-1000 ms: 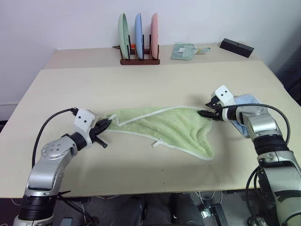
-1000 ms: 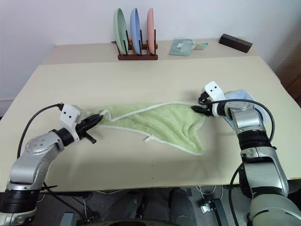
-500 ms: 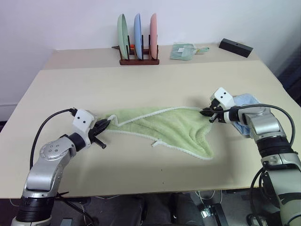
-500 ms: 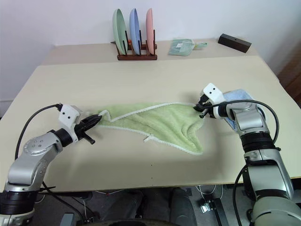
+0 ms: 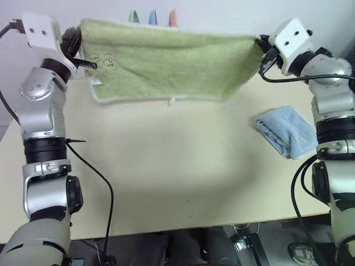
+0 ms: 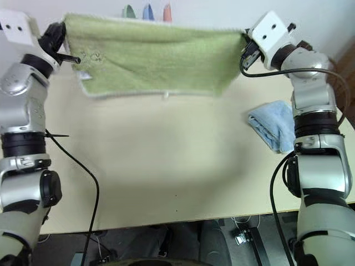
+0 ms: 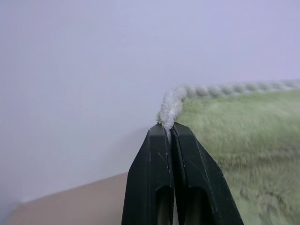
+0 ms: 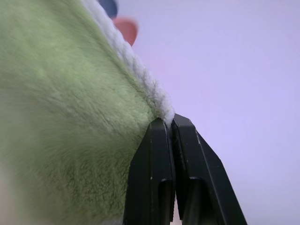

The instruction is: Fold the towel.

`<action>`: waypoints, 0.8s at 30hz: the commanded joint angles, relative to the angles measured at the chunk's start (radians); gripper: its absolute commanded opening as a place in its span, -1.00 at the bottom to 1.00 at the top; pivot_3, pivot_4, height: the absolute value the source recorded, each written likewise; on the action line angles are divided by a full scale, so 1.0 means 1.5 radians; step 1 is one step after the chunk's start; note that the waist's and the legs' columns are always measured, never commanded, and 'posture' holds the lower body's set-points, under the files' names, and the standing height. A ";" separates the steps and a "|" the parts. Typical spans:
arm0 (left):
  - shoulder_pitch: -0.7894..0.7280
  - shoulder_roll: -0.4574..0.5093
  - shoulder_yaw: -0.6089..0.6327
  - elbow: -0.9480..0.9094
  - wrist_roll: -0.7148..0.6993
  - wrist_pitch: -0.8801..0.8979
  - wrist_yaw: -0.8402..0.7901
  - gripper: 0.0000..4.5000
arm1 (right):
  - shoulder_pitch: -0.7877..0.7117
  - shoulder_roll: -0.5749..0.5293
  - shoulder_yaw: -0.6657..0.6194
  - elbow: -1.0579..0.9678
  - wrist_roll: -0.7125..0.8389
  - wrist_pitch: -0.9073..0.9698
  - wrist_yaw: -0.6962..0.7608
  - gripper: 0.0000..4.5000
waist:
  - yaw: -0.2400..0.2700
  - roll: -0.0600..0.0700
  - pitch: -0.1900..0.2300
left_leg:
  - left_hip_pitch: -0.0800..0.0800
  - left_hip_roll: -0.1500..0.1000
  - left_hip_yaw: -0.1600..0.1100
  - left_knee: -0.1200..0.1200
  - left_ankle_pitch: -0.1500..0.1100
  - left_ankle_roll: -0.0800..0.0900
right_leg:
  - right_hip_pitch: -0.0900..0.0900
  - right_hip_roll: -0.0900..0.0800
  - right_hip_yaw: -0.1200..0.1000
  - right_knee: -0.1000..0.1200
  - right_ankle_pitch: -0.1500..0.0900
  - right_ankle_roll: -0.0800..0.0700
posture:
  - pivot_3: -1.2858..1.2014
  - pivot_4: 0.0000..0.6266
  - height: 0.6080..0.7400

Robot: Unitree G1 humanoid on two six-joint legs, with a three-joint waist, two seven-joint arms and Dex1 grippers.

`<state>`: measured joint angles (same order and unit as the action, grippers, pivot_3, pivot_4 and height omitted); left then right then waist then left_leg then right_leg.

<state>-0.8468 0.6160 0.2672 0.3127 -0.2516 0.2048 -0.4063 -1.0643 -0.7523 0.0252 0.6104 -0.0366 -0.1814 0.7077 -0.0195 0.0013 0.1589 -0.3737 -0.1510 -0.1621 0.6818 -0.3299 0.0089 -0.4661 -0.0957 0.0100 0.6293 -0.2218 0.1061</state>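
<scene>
The towel (image 5: 166, 64) hangs spread in the air above the table (image 5: 166, 166), stretched between two raised grippers and clear of the tabletop. The left gripper (image 5: 75, 41) pinches one upper corner, its two black fingers (image 7: 154, 178) pressed together on the white corded edging; the right gripper (image 5: 262, 47) clamps the opposite upper corner the same way, fingers (image 8: 159, 178) closed on the edging with green pile beside them. The top edge runs nearly level from one grip to the other, sagging slightly in the middle. A small dark embroidered mark (image 5: 105, 59) sits near the left-hand corner, and a small white tag (image 5: 172, 101) dangles from the lower hem. Behind the cloth, the tips of three plates (image 5: 153, 15), green, blue and pink, peek over its top edge. A light blue towel (image 5: 285, 133) lies bunched on the table below the right arm, well apart from the hanging cloth.
</scene>
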 commanded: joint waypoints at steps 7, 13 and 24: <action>0.427 0.081 0.060 -0.347 -0.146 0.180 -0.196 -1.00 | 0.311 -0.093 -0.035 -0.358 0.193 0.207 0.253 -0.99 | -0.017 0.001 0.000 | -0.001 0.000 0.000 -0.002 0.000 0.000 | -0.001 0.001 0.001 0.001 0.000 0.000 | 0.03 -0.52 1.00; 0.679 0.104 0.144 -0.467 -0.228 0.275 -0.260 -1.00 | 0.491 -0.189 -0.071 -0.512 0.286 0.367 0.340 -0.99 | 0.009 0.001 0.001 | 0.002 0.000 0.002 0.000 -0.001 0.001 | 0.002 0.001 0.003 0.000 0.000 -0.001 | 0.03 -0.52 1.00; 0.622 0.067 0.183 -0.402 -0.225 0.264 -0.162 -1.00 | 0.449 -0.159 -0.085 -0.422 0.259 0.340 0.297 -0.99 | 0.040 0.001 0.000 | 0.005 0.001 0.004 0.001 -0.001 0.001 | 0.005 0.001 0.003 0.000 0.000 -0.001 | 0.03 -0.52 1.00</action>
<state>0.1393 0.7223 0.5261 -0.3393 -0.6191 0.6357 -0.7036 -0.3284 -1.0183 -0.0924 -0.0868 0.3888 0.3828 1.2004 0.0403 0.0024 0.1595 -0.3665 -0.1498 -0.1566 0.6831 -0.3316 0.0110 -0.4584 -0.0945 0.0144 0.6295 -0.2214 0.1051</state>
